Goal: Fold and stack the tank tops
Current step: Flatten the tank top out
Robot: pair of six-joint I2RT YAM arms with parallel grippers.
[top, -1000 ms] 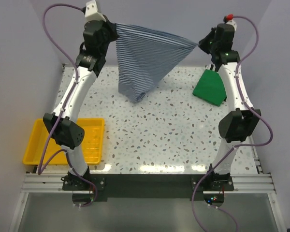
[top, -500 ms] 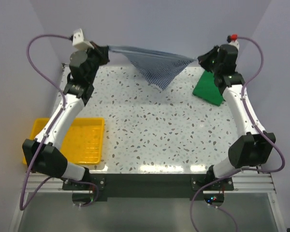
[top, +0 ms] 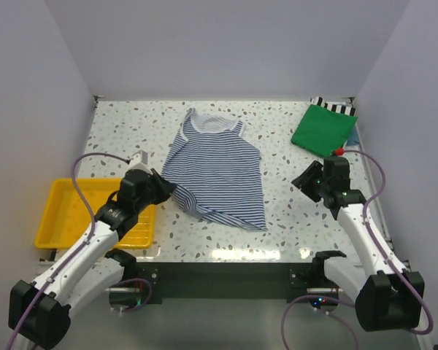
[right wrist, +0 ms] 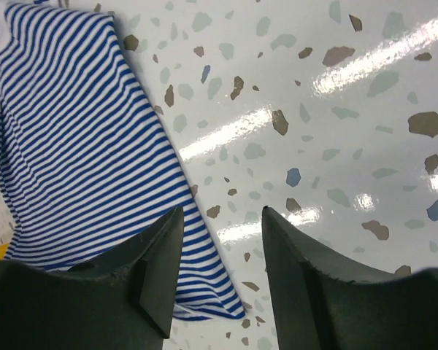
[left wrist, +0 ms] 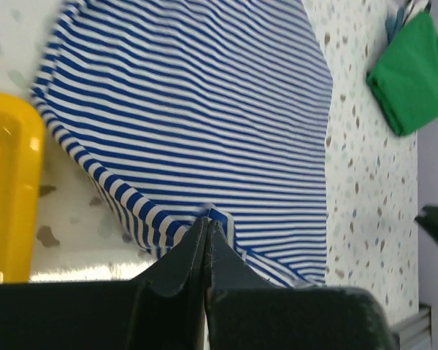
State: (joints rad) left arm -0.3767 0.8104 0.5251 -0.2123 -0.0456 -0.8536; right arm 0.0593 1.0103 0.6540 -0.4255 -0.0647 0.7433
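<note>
Left gripper (left wrist: pixel 206 227) pinches the striped top (top: pixel 219 171) at its near-left hem; right gripper (right wrist: pixel 223 219) stands open and empty, just beside its near-right hem. Striped top lies spread on the worktop (top: pixel 292 219); green top (top: pixel 323 130) lies folded, far right of it. Judged step: lay-out done. Next: grasp both hem corners, fold toward neck.

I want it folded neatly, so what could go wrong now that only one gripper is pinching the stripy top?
The left gripper is shut on one hem corner of the striped tank top while the right gripper is open and holds nothing; a pull now would probably drag the cloth crooked. The hem there looks bunched, so a fold could come out lumpy. That corner lies close to the yellow tray and might snag its rim.
</note>
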